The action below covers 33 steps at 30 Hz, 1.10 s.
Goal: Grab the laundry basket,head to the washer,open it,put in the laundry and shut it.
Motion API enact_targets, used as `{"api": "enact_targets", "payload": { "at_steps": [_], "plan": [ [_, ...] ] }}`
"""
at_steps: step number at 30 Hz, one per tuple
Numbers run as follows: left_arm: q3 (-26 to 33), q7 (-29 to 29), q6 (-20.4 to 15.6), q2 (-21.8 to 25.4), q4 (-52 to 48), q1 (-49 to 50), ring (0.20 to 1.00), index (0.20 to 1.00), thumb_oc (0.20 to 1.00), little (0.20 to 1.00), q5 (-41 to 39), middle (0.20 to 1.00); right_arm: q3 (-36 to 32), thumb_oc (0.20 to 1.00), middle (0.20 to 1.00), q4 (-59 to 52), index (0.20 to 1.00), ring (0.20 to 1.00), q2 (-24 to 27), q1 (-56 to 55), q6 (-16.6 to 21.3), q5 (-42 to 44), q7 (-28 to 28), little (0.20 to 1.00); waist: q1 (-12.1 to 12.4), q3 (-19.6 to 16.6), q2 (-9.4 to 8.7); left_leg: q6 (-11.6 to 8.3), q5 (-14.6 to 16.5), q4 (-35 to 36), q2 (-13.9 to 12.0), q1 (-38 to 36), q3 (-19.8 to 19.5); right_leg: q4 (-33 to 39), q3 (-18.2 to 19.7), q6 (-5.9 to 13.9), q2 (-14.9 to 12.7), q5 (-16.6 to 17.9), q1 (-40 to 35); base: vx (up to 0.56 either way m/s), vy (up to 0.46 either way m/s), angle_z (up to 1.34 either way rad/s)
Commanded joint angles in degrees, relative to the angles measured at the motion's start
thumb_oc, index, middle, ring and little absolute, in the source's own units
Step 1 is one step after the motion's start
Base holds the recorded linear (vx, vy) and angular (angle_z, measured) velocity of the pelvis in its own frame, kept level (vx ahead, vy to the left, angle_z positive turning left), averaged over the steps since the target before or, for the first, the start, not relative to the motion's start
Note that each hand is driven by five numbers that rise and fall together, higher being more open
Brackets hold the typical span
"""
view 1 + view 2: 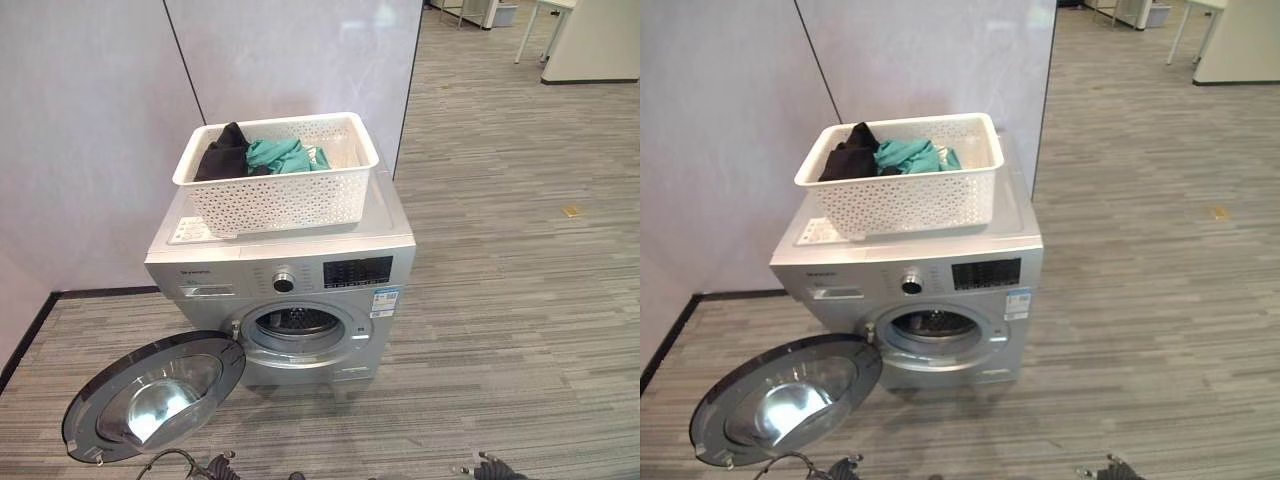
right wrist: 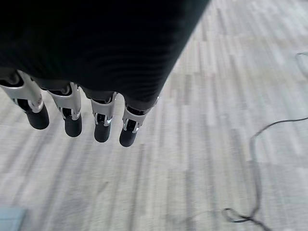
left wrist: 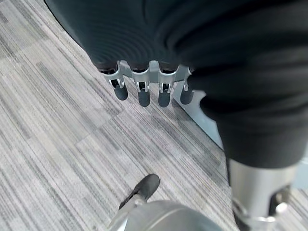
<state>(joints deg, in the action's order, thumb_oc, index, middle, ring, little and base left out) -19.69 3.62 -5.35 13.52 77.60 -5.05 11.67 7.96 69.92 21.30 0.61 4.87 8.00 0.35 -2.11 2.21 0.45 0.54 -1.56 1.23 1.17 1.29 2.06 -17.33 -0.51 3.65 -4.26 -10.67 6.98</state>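
1. The white basket (image 1: 277, 175) sits on top of the washer (image 1: 285, 270). In it lie dark clothes (image 1: 222, 155) at 9 o'clock and green clothes (image 1: 285, 155) in the middle.

2. The washer door (image 1: 155, 392) hangs wide open, down at 7 o'clock from the round hole (image 1: 297, 325). So opening looks done. I think the step now is to put the clothes in.

3. The left hand (image 3: 144, 89) hangs low over the grey floor (image 1: 500, 300), its fingers straight and loose, holding nothing.

4. The right hand (image 2: 82, 118) hangs low over the floor too, fingers straight and apart, holding nothing.

5. To do this step well, a hand should go up to the basket and take the clothes from the top, not through the holes in its side.

6. Grab a good bunch so nothing drops on the floor.

7. Then bring it down to the hole and push it deep inside, so no cloth sticks out when the door shuts.

8. Keep clear of the open door on the way down.
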Motion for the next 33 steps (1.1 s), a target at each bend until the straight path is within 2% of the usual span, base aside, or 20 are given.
{"api": "enact_targets", "payload": {
  "at_steps": [1, 3, 7, 8, 9, 10, 11, 12, 14, 15, 17, 19, 20, 21, 22, 23, 24, 29, 33],
  "plan": [
    [3.7, 1.2, -0.8, 2.7, 0.0, -1.6, 1.000, 1.000, 1.000, 1.000, -0.4, 1.000, 0.9, 1.000, 1.000, -2.7, 1.000, 1.000, 0.1, 1.1, 2.1, 1.8, 0.0, 1.000, 0.1, 1.4, -3.42, 1.92, 10.4, -7.9, 2.0, -0.2, -1.0, 5.0, 4.5, 6.83, -6.4, 11.1, -4.8, 0.02, 0.096, 0.05],
    [3.9, 1.2, -0.8, 3.0, 0.2, -1.4, 1.000, 1.000, 1.000, 1.000, -0.4, 1.000, 1.3, 1.000, 1.000, -5.9, 1.000, 1.000, 0.6, 1.0, 2.4, 1.8, 0.0, 1.000, 0.0, 2.0, -3.59, 2.33, 10.8, -8.8, 2.5, 0.3, -1.5, 1.8, 5.5, 6.57, -6.4, 12.6, -3.3, 0.03, 0.118, 0.08],
    [3.8, 1.0, -0.6, 3.4, 0.1, -1.9, 1.000, 1.000, 1.000, 1.000, -0.3, 1.000, 1.9, 1.000, 1.000, -9.7, 1.000, 1.000, 1.2, 0.5, 3.3, 3.7, 0.4, 1.000, -0.5, 3.5, -3.59, 2.64, 11.4, -10.9, 3.0, 1.0, -3.0, -2.1, 7.4, 5.88, -5.2, 12.8, -1.6, 0.04, 0.087, 0.18],
    [3.6, 1.0, -0.5, 3.5, 0.6, -1.9, 1.000, 1.000, 1.000, 1.000, 0.0, 1.000, 2.0, 1.000, 1.000, -12.7, 1.000, 1.000, 1.4, -0.9, 3.9, 5.5, 1.2, 1.000, -1.4, 3.1, -3.61, 2.73, 11.9, -11.4, 3.2, 0.9, -4.8, -2.5, 11.2, 5.29, -2.0, 10.4, -1.6, 0.11, 0.055, 0.38],
    [3.6, 1.0, -0.5, 3.5, 0.6, -1.8, 1.000, 1.000, 1.000, 1.000, 0.0, 1.000, 2.0, 1.000, 1.000, -12.7, 1.000, 1.000, 1.4, -1.0, 3.9, 5.5, 1.2, 1.000, -1.5, 3.1, -3.62, 2.73, 12.0, -11.6, 3.2, 0.8, -4.9, -2.7, 11.1, 5.26, -2.0, 10.2, -1.6, 0.19, 0.035, 0.48],
    [4.6, 1.1, -0.5, 3.9, 2.1, -1.7, 1.000, 1.000, 1.000, 1.000, 0.0, 1.000, 1.7, 1.000, 1.000, -13.4, 1.000, 1.000, 1.6, -2.1, 4.0, 5.6, 1.5, 1.000, -1.6, 2.6, -4.19, 2.41, 12.2, -12.0, 3.2, 0.4, -5.0, 0.7, 11.0, 4.99, -1.3, 8.0, -2.1, 0.09, -0.001, 0.48],
    [4.6, 1.1, -0.5, 3.9, 2.1, -1.7, 1.000, 1.000, 1.000, 1.000, 0.0, 1.000, 1.7, 1.000, 1.000, -13.4, 1.000, 1.000, 1.6, -2.1, 4.0, 5.6, 1.5, 1.000, -1.6, 2.7, -4.18, 2.41, 12.2, -12.0, 3.2, 0.4, -5.0, 0.8, 11.0, 4.99, -1.3, 8.0, -2.1, 0.16, -0.067, 0.50],
    [5.7, 1.1, -0.4, 4.1, 2.6, -1.2, 1.000, 1.000, 1.000, 1.000, -0.9, 1.000, 1.7, 1.000, 1.000, -13.4, 1.000, 1.000, 2.1, -2.1, 4.2, 5.3, 1.2, 1.000, -1.5, 2.4, -4.66, 1.86, 12.9, -11.7, 2.8, 0.0, -5.1, 5.7, 9.8, 5.16, -1.3, 7.9, -0.3, 0.13, -0.109, 0.28],
    [7.2, 1.1, -0.5, 4.1, 3.0, -1.1, 1.000, 1.000, 1.000, 1.000, -2.6, 1.000, 1.5, 1.000, 1.000, -13.2, 1.000, 1.000, 2.4, -1.9, 4.3, 5.2, 1.0, 1.000, -1.6, 3.0, -5.35, 1.13, 13.5, -12.5, 2.4, -0.7, -6.3, 8.7, 9.1, 5.65, -1.4, 9.8, 2.4, 0.17, -0.144, 0.01],
    [8.6, 1.3, -0.7, 4.3, 2.8, -1.1, 1.000, 1.000, 1.000, 1.000, -4.6, 1.000, 1.6, 1.000, 1.000, -13.7, 1.000, 1.000, 2.6, -1.6, 4.4, 5.0, 0.8, 1.000, -1.8, 3.8, -5.61, 0.67, 14.0, -12.8, 2.0, -1.7, -6.7, 10.7, 7.6, 5.94, -1.9, 11.4, 4.3, 0.16, -0.158, -0.04],
    [10.4, 1.7, -0.9, 5.1, 2.6, -1.8, 1.000, 1.000, 1.000, 1.000, -7.3, 1.000, 2.2, 1.000, 1.000, -15.3, 1.000, 1.000, 2.8, -1.6, 4.5, 4.6, 0.7, 1.000, -2.5, 5.0, -6.73, -0.39, 14.6, -13.3, 1.3, -3.2, -8.6, 12.9, 7.9, 6.68, -2.0, 13.2, 7.6, 0.19, -0.209, 0.13],
    [10.3, 1.3, -1.4, 5.9, 1.6, -1.5, 1.000, 1.000, 1.000, 1.000, -6.3, 1.000, 1.7, 1.000, 1.000, -17.7, 1.000, 1.000, 3.6, -3.0, 4.6, 4.2, 0.6, 1.000, -2.5, 5.0, -7.35, -1.52, 15.1, -15.3, 0.5, -4.2, -10.9, 10.7, 7.6, 6.78, -2.1, 12.2, 7.4, 0.19, -0.255, 0.46],
    [10.0, 2.0, -1.1, 6.6, 2.2, -1.8, 1.000, 1.000, 1.000, 1.000, -6.0, 1.000, 2.1, 1.000, 1.000, -18.2, 1.000, 1.000, 3.5, -2.9, 4.6, 5.2, 0.7, 1.000, -2.7, 5.1, -8.35, -2.01, 15.0, -16.0, 0.0, -4.2, -11.2, 9.2, 8.5, 6.04, -1.0, 12.5, 6.0, 0.13, -0.215, 0.83],
    [10.0, 2.0, -1.1, 6.6, 2.2, -1.8, 1.000, 1.000, 1.000, 1.000, -6.0, 1.000, 2.1, 1.000, 1.000, -18.2, 1.000, 1.000, 3.5, -2.9, 4.6, 5.2, 0.7, 1.000, -2.7, 5.2, -8.35, -2.02, 15.0, -15.9, 0.0, -4.2, -11.2, 9.2, 8.5, 6.03, -0.9, 12.4, 5.9, 0.13, -0.284, 1.21],
    [9.8, 2.0, -1.0, 6.9, 2.6, -1.5, 1.000, 1.000, 1.000, 1.000, -5.4, 1.000, 1.5, 1.000, 1.000, -19.1, 1.000, 1.000, 5.3, -3.8, 4.7, 4.2, 1.2, 1.000, -2.7, 4.8, -8.21, -3.00, 13.8, -14.7, -1.3, -5.0, -11.9, 9.1, 6.6, 5.52, -0.5, 12.2, 5.1, 0.06, -0.134, 0.83],
    [9.8, 2.0, -1.0, 6.9, 2.6, -1.5, 1.000, 1.000, 1.000, 1.000, -5.4, 1.000, 1.5, 1.000, 1.000, -19.2, 1.000, 1.000, 5.3, -3.9, 4.7, 4.2, 1.2, 1.000, -2.8, 4.8, -8.15, -3.03, 13.7, -14.6, -1.3, -5.0, -12.0, 9.1, 6.5, 5.49, -0.5, 12.2, 5.0, 0.11, -0.207, 0.61],
    [9.9, 2.0, -1.2, 6.8, 1.8, -0.8, 1.000, 1.000, 1.000, 1.000, -5.5, 1.000, 0.0, 1.000, 1.000, -19.7, 1.000, 1.000, 6.9, -4.3, 4.7, 4.7, 0.9, 1.000, -3.1, 4.0, -7.63, -3.69, 13.0, -13.3, -2.5, -5.3, -12.5, 9.6, 5.0, 5.07, -0.5, 11.8, 4.6, 0.05, -0.076, 0.26],
    [10.1, 1.9, -2.0, 6.0, -0.3, 1.0, 1.000, 1.000, 1.000, 1.000, -6.4, 1.000, -2.4, 1.000, 1.000, -24.9, 1.000, 1.000, 9.6, -4.1, 5.7, 4.3, -0.1, 1.000, -3.0, 3.5, -6.83, -4.04, 11.9, -10.8, -3.6, -5.4, -13.0, 10.3, 3.8, 4.94, -0.4, 11.8, 4.6, 0.04, -0.050, 0.48],
    [11.0, 1.5, -2.1, 5.6, -0.4, 2.8, 1.000, 1.000, 1.000, 1.000, -5.9, 1.000, -4.0, 1.000, 1.000, -38.4, 1.000, 1.000, 14.2, -5.3, 6.7, 0.8, 0.2, 1.000, -3.2, 3.8, -6.75, -3.81, 11.9, -8.7, -3.8, -4.8, -11.8, 10.4, 5.0, 5.49, -0.4, 12.6, 6.3, -0.02, 0.024, 0.05]
  ]
}}
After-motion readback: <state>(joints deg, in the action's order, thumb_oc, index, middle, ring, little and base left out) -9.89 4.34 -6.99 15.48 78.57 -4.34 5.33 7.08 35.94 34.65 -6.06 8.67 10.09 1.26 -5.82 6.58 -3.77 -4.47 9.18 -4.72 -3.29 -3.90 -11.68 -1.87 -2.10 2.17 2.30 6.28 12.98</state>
